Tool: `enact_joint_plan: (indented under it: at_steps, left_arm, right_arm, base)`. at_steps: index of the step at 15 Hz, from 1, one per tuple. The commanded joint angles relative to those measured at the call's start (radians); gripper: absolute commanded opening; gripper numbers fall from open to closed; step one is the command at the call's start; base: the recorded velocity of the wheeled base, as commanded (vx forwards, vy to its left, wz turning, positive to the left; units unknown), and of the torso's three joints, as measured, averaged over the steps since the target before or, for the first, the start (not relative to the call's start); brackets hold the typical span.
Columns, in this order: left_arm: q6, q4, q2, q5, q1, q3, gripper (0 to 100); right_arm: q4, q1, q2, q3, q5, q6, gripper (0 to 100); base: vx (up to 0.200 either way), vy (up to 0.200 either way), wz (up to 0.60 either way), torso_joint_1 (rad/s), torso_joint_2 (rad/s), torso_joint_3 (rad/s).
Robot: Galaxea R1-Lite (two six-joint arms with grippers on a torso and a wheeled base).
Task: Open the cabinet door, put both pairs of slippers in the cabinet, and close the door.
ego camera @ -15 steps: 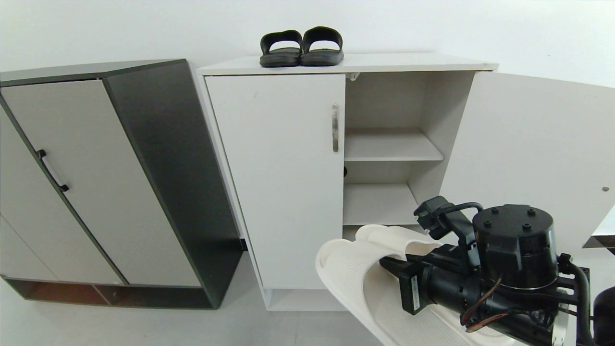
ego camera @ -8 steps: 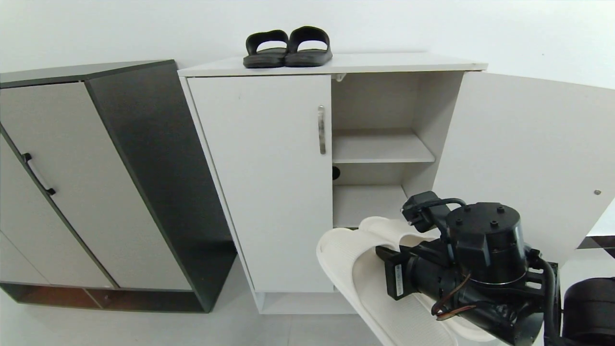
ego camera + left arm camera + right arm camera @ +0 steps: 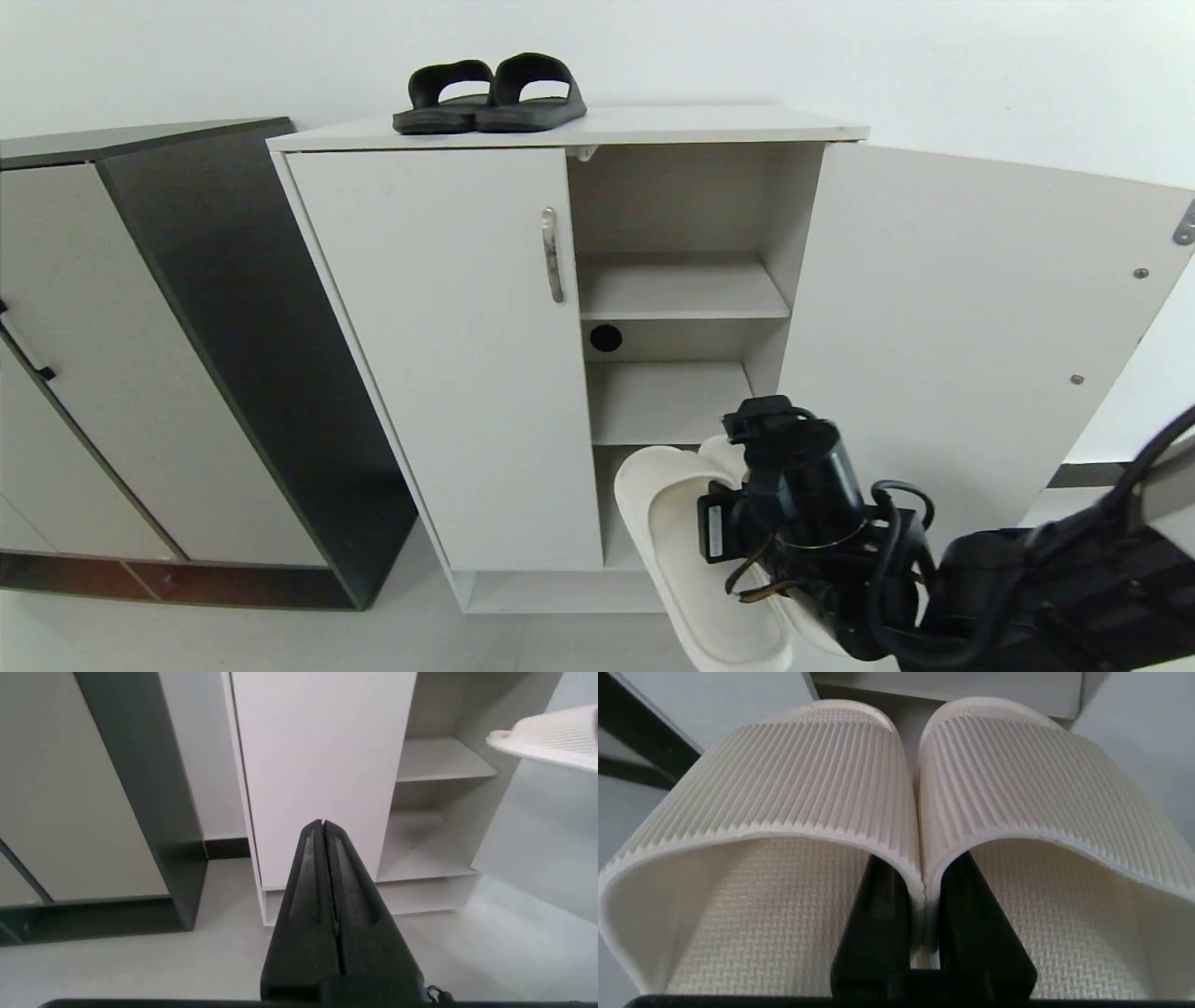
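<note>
Near open cabinet point(image 3: 448, 355) | white slippers point(image 3: 672, 523) lengthwise, toes cabinetward (right claw point(image 3: 920, 943) gripping)

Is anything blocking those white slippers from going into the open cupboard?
Nothing visible does. The right door is swung wide, and the white slippers in the right claw hang just before the open shelves.

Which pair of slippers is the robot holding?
The white pair, pinched in the right end effector before the open cabinet; the black pair sits on top of it.
</note>
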Motion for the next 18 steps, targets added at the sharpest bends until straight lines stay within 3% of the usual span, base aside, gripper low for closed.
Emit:
enact_joint_plan:
  at_steps: [1, 7, 18]
  left_arm:
    - [0.001, 0.000, 0.002, 0.000, 0.002, 0.000, 0]
    - [0.001, -0.002, 0.002, 0.000, 0.002, 0.000, 0]
    - [0.001, 0.000, 0.002, -0.002, 0.002, 0.000, 0]
  right_arm:
    - [-0.001, -0.004, 0.159, -0.104, -0.064, 0.009, 0]
    - [0.000, -0.036, 0.280, -0.247, -0.102, 0.008, 0]
    - [0.000, -0.038, 0.357, -0.300, -0.130, 0.006, 0]
  base:
    - [0.000, 0.000, 0.00, 0.000, 0.00, 0.000]
    - [0.000, 0.000, 0.00, 0.000, 0.00, 0.000]
    - [0.000, 0.000, 0.00, 0.001, 0.00, -0.028]
